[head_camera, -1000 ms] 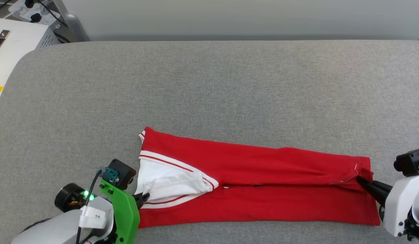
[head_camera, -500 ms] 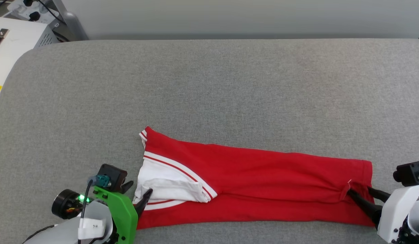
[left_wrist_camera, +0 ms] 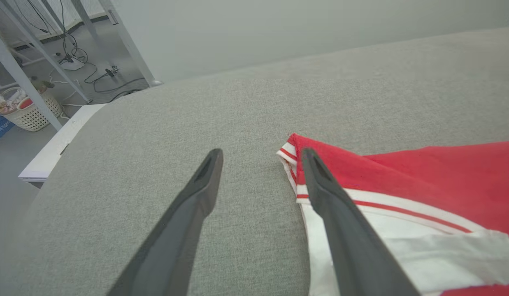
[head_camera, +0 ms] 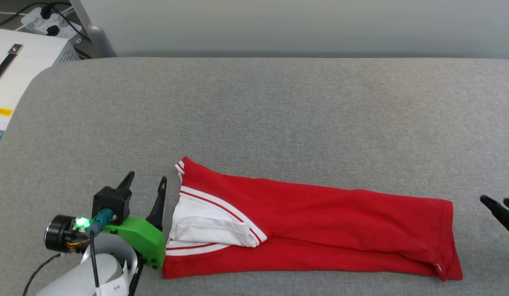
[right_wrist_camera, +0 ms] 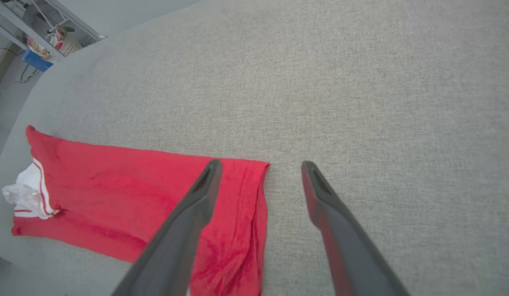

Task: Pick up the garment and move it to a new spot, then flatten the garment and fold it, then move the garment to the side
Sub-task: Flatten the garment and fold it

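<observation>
Red cloth: the garment (head_camera: 312, 230), a red jersey T-shirt with a white short sleeve and red-white striped trim, lay folded into a long band across the lower middle of the head view.
Garment ends: the white sleeve sat at the band's left end and the stitched hem at its right end.
Surface: the grey woven-fabric surface (head_camera: 254, 115) carried the garment and filled most of the frame.
Left hand: the left hand (head_camera: 147, 177), two long dark fingers on a green bracket, stood open at lower left, holding nothing, just beside the sleeve end.
Left wrist view: one finger crossed the sleeve edge (left_wrist_camera: 316, 230); whether it touched could not be told.
Right hand: the right hand (head_camera: 495, 200) stood open at the right edge, holding nothing, near the hem but apart from it.
Upper left: a white metal cabinet (head_camera: 15, 78) stood beyond the surface.
</observation>
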